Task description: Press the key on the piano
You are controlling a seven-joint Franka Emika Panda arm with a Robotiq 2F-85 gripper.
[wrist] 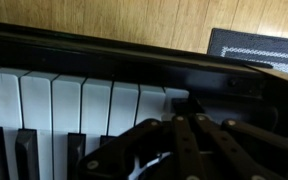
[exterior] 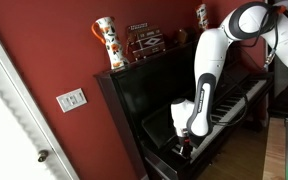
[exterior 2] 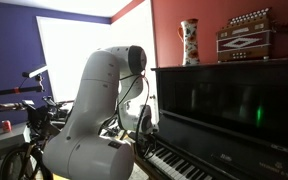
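Piano (exterior: 149,95) glossy black upright, white and black keys (wrist: 64,100), pincer (wrist: 184,125) seemingly closed, low over keys

no text can be read (not even on the piano (exterior 2: 224,100)).

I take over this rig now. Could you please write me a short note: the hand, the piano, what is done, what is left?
Hand: shut, holding nothing, low over the white keys near the end of the keyboard.
Piano: upright against the red wall, keyboard uncovered.
Done: the hand is at the keys.
Left: the views do not show whether a key is already down. Press one white key, then lift off.
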